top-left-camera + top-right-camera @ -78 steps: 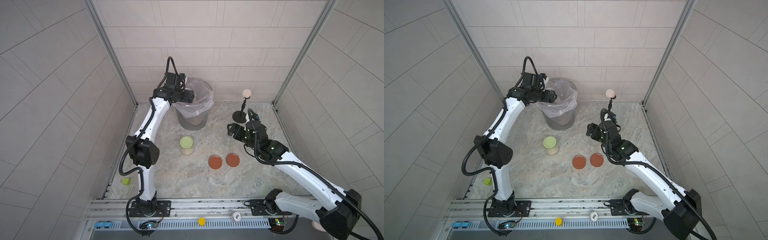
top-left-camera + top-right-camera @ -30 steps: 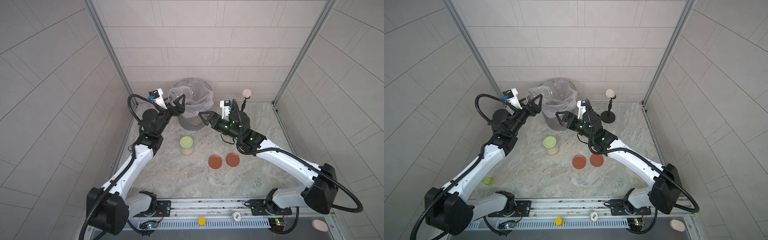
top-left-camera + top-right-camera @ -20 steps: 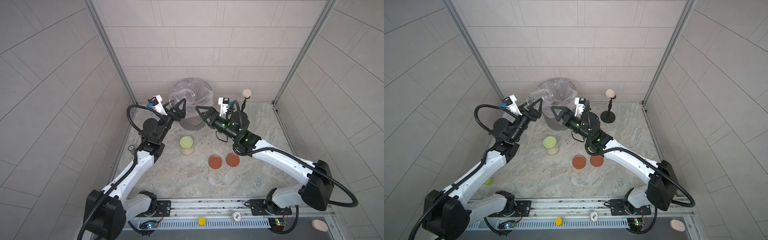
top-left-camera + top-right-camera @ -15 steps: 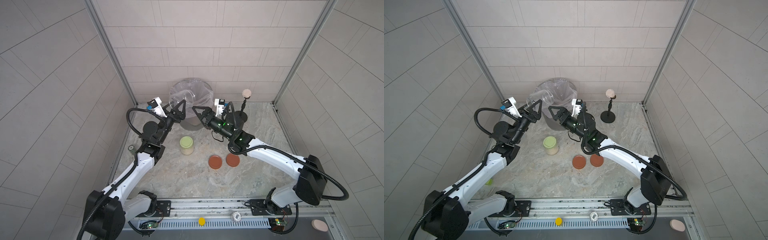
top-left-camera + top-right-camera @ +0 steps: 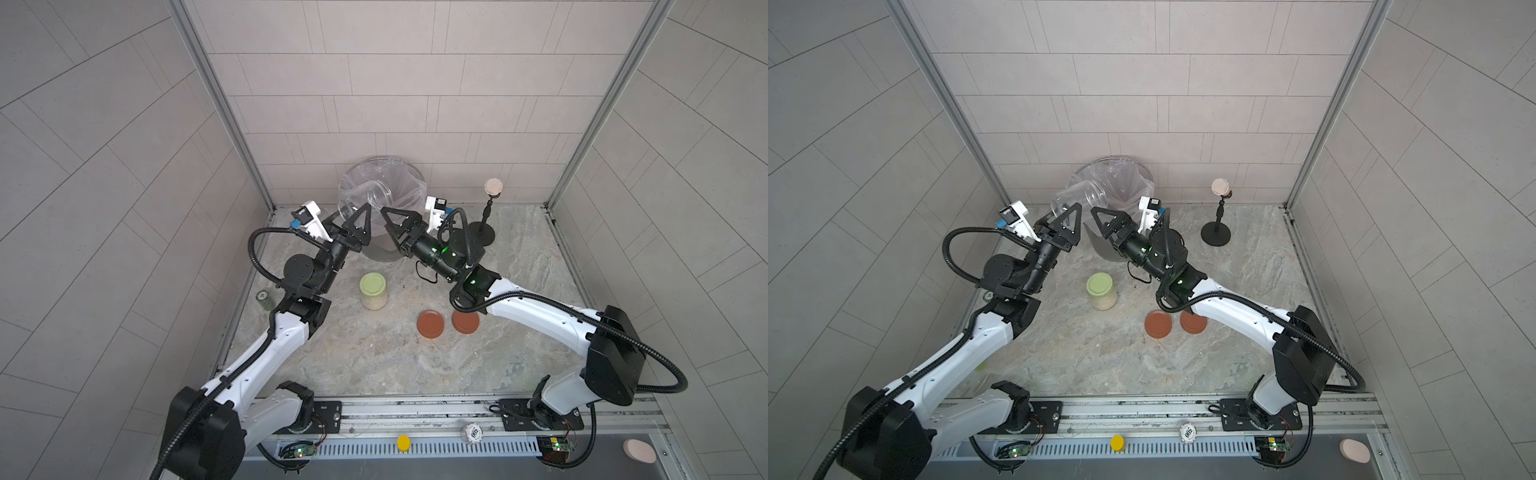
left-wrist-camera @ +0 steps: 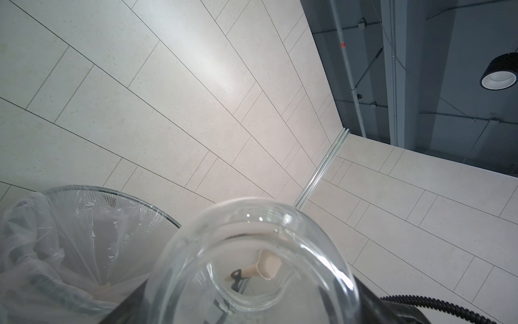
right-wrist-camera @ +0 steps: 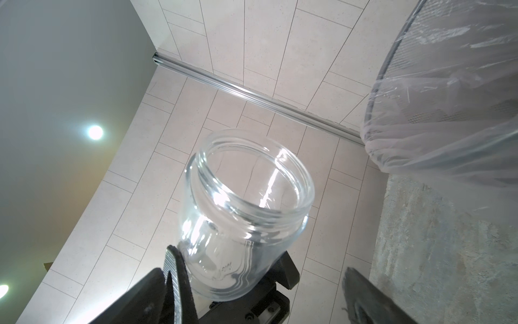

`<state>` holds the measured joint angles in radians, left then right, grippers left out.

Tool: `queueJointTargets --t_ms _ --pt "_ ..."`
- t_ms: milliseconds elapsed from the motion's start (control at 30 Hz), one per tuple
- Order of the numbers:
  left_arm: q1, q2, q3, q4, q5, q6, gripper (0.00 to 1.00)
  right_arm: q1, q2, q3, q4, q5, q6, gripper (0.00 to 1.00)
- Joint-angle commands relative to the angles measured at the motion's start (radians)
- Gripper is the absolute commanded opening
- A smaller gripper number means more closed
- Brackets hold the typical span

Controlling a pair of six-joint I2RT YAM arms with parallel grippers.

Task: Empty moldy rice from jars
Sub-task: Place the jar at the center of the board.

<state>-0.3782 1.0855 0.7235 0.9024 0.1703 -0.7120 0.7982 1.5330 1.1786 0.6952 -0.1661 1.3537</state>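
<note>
An empty, lidless clear glass jar point(image 5: 371, 194) point(image 5: 1073, 198) point(image 6: 252, 252) point(image 7: 246, 202) is held up in front of the bin, with my left gripper point(image 5: 351, 210) point(image 5: 1065, 210) point(image 6: 252, 297) shut on its base. My right gripper point(image 5: 388, 224) point(image 5: 1098, 224) point(image 7: 260, 266) faces it, open wide, with the jar's base between its spread fingers point(image 7: 173, 269); contact is unclear. A second jar point(image 5: 373, 291) point(image 5: 1101, 291) stands on the table with its pale green lid on. It holds the moldy rice point(image 5: 374, 303). Two rust-red lids point(image 5: 430, 325) point(image 5: 465, 322) lie loose.
The grey bin point(image 5: 376, 251) point(image 6: 84, 224) point(image 7: 448, 98) with its clear liner stands at the back wall behind both grippers. A black stand with a pale ball point(image 5: 482, 232) is at the back right. A small dark green can point(image 5: 264, 299) sits by the left wall.
The left arm has swung back from over the bin with the jar. The right arm came in from the right, and its open gripper now closely faces the jar.
</note>
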Motion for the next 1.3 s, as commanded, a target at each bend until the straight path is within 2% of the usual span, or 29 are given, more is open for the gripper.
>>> queueJointTargets --t_ms 0,133,267,933,1133,1267 --pt "-0.005 -0.024 -0.003 0.153 -0.007 -0.047 0.00 0.012 0.025 0.020 0.089 0.028 0.042 1.00" --pt "-0.013 -0.027 -0.018 0.187 -0.006 -0.059 0.00 0.017 0.067 0.057 0.099 0.030 0.082 1.00" --pt "-0.024 -0.022 -0.022 0.196 -0.003 -0.066 0.00 0.019 0.114 0.076 0.189 0.048 0.120 1.00" --pt "-0.072 -0.003 -0.053 0.211 0.008 -0.076 0.00 0.019 0.190 0.122 0.350 0.062 0.134 0.99" --pt "-0.076 0.009 -0.044 0.196 0.026 -0.076 0.00 0.019 0.193 0.131 0.328 0.047 0.110 0.92" --pt "-0.078 0.018 -0.034 0.186 0.038 -0.078 0.00 0.019 0.176 0.125 0.284 0.043 0.075 0.78"
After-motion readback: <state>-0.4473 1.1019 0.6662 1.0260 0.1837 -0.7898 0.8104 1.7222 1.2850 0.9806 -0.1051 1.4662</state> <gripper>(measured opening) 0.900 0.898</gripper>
